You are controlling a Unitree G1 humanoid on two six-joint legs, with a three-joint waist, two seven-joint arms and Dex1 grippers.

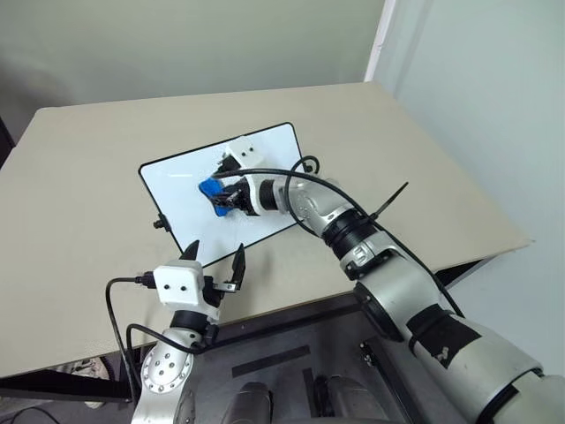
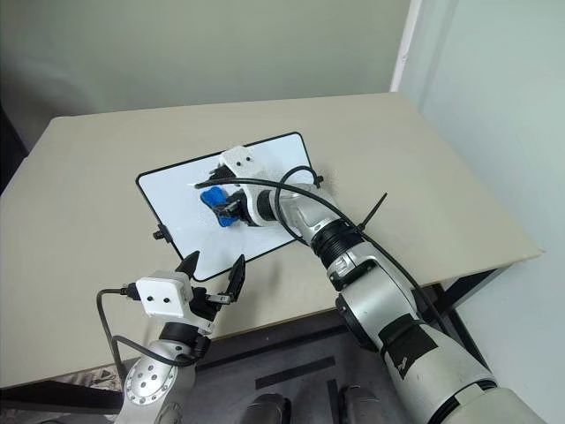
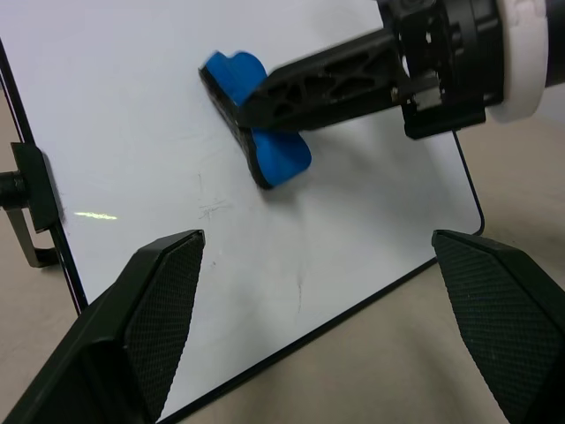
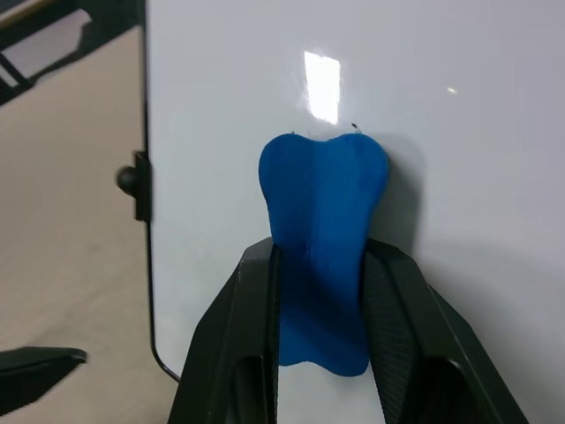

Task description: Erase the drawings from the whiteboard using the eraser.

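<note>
Nearest, left tool (image 1: 214, 262) hovering over bench (image 1: 79, 212) edge just short of board, fingers spread wide apart, holding nothing. Just beyond, whiteboard (image 1: 177, 190) lying flat on bench, black frame and side knob (image 1: 160, 224) showing. Farther in, right tool (image 1: 226, 196) clamped tight on eraser (image 1: 212, 191), one finger on each long side, blue block pressed against glossy surface near board's middle. Red drawings not made out anywhere on open white; possibly under eraser, possibly gone; only faint grey traces (image 3: 212, 208) seen nearby. Best done, by judgement: eraser kept flat, pressure even, short overlapping strokes across remaining smudges, grip firm, board kept from sliding.
</note>
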